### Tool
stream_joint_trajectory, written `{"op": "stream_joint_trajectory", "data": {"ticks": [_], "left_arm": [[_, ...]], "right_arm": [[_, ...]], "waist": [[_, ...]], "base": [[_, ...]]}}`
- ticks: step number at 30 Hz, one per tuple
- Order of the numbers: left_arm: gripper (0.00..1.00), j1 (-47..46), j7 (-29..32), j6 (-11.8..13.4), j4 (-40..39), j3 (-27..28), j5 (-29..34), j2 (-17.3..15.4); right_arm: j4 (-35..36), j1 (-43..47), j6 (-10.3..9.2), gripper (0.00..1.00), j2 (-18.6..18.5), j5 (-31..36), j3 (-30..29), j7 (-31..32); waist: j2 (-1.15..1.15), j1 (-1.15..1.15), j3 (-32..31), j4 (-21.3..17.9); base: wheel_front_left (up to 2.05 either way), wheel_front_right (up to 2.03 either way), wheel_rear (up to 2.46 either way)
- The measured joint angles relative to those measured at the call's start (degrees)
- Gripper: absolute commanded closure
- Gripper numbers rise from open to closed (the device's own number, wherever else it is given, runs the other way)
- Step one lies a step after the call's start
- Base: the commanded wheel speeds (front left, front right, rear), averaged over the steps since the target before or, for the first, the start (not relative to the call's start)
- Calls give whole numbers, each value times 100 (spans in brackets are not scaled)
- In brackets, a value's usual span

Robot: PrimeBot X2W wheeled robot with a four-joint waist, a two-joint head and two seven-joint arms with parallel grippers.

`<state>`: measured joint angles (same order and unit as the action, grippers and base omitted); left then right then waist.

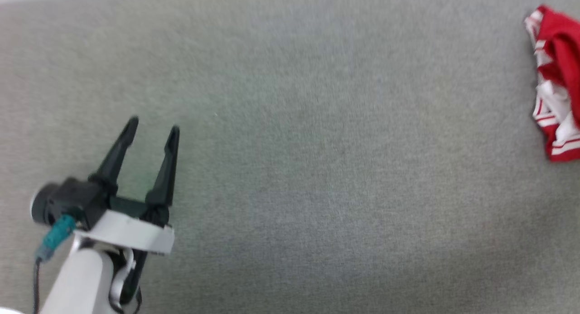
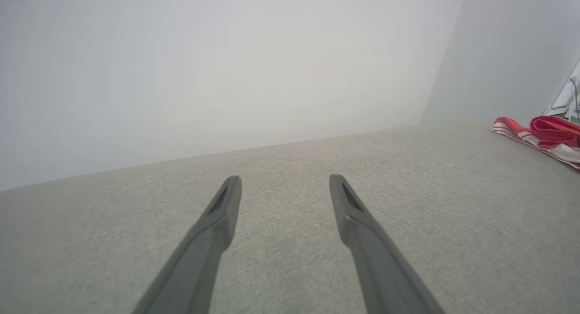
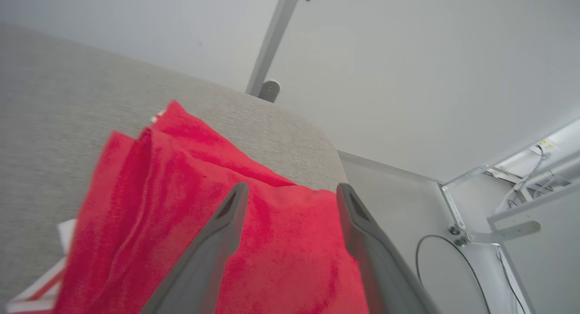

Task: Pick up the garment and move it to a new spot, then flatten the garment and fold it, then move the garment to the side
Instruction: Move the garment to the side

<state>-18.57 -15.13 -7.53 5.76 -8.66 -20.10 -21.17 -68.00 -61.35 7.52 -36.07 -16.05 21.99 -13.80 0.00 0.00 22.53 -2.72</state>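
Lying bunched at the right edge of the grey surface (image 1: 317, 169), the garment (image 1: 559, 78) sat well apart from the left gripper (image 1: 154, 126), fingers spread, empty, over bare covering. Right gripper (image 3: 292, 189) hovered above the red cloth, fingers parted, gripping nothing.

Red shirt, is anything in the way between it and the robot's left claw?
No, nothing visible is. In the head view, plain grey surface lies between the open left gripper and the crumpled garment at the right edge. The right gripper hangs open just over the red cloth, with nothing between them.
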Motion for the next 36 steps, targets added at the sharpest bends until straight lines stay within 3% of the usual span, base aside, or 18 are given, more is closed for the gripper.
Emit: {"op": "stream_joint_trajectory", "data": {"ticks": [6,12,25,27,36], "left_arm": [[0,517,0,0,116,218,52,123],[0,1068,0,0,124,589,157,224],[0,2061,0,0,-77,1329,328,470],[0,2281,0,0,-122,1446,294,483],[0,2626,0,0,-86,1466,109,435]], "right_arm": [[466,755,0,0,398,-194,-25,-109],[1483,1687,0,0,748,-304,-360,-116],[3617,4085,0,0,1519,236,-1685,-115],[4123,4612,0,0,1789,375,-2036,-116],[5139,5868,0,0,2469,609,-2557,-116]], "waist": [[0,0,-597,126],[0,0,-1178,250],[0,0,-2286,532],[0,0,-2465,618],[0,0,-2708,728]], "base": [[0,0,0],[0,0,0],[0,0,0],[0,0,0],[0,0,0]]}}
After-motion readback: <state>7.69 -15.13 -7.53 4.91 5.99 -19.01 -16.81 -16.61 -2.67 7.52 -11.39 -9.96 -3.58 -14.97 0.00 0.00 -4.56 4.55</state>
